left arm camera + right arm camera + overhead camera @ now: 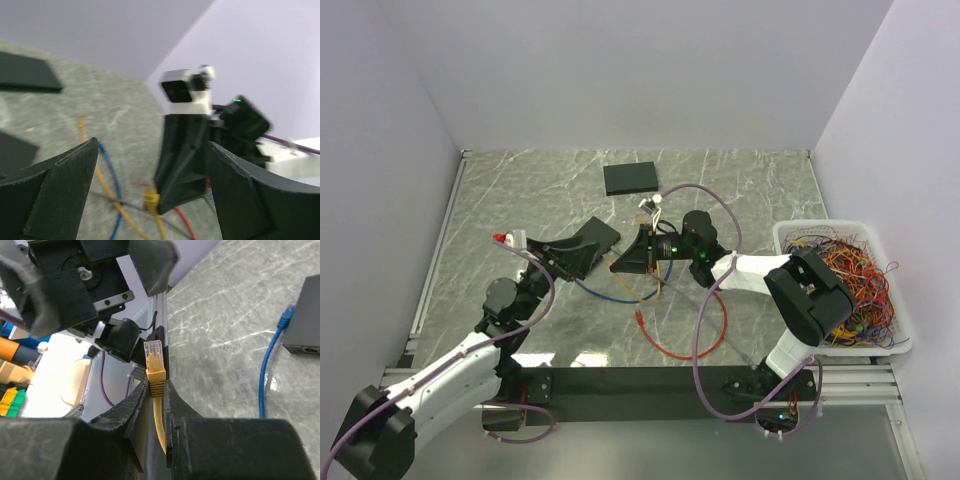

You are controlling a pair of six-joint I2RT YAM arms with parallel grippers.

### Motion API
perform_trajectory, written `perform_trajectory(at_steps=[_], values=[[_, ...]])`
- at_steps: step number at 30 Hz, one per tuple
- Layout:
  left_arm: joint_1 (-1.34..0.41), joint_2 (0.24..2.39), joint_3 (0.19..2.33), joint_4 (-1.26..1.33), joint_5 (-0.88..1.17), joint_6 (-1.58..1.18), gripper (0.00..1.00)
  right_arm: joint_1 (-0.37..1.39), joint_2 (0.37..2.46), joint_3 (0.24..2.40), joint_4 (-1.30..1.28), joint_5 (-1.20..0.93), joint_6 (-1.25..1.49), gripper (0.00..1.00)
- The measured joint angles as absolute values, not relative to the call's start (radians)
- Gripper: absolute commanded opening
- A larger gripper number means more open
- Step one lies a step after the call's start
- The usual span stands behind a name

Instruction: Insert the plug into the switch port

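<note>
**Yellow plug pinched and ready, switch not yet reached**

Nearest the arm bases, a red cable (670, 345) loops on the surface (750, 190), well to the near side of the switch (632, 178). Farther in, but short of the switch, the two grippers face each other. The right gripper (156, 390) has its fingers nearly closed on the yellow plug (154, 357). It pinches the boot so that the clear tip sticks out, and we judge this leaves the tip free to enter a port. The left gripper (592, 242), near-left of the switch, holds its fingers (60, 190) spread wide with nothing between them, so the right arm alone carries the plug. The switch lies flat beyond both, apart from the plug, so the insertion is not yet done.

The top view gives us the layout and the white bin (782, 240) of spare cables far right of the switch, but the plug is only a bit of yellow there at the right gripper's fingertips. The right wrist view shows the pinch itself, and a blue cable (265, 375) whose end lies near the switch. The left wrist view, blurred, adds only the empty gap.
</note>
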State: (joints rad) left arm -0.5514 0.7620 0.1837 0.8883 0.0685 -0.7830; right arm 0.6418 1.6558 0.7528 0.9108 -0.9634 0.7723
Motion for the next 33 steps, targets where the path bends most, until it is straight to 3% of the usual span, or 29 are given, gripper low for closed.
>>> perform_trajectory(at_steps=[12,17,25,33], values=[[-0.513,0.735,0.355,0.246,-0.482,-0.776,0.95,0.642,1.656,0.772,0.783,-0.905,0.698,0.0],[-0.496,0.735,0.358,0.14,-0.589,-0.803,0.94,0.642,1.655,0.785,0.709,-0.859,0.649,0.0],[-0.448,0.748,0.358,0.139,-0.59,-0.776,0.95,0.668,1.641,0.835,0.471,-0.658,0.514,0.0],[-0.208,0.908,0.322,0.348,-0.264,-0.744,0.9,0.712,1.641,0.894,0.297,-0.444,0.405,0.0]])
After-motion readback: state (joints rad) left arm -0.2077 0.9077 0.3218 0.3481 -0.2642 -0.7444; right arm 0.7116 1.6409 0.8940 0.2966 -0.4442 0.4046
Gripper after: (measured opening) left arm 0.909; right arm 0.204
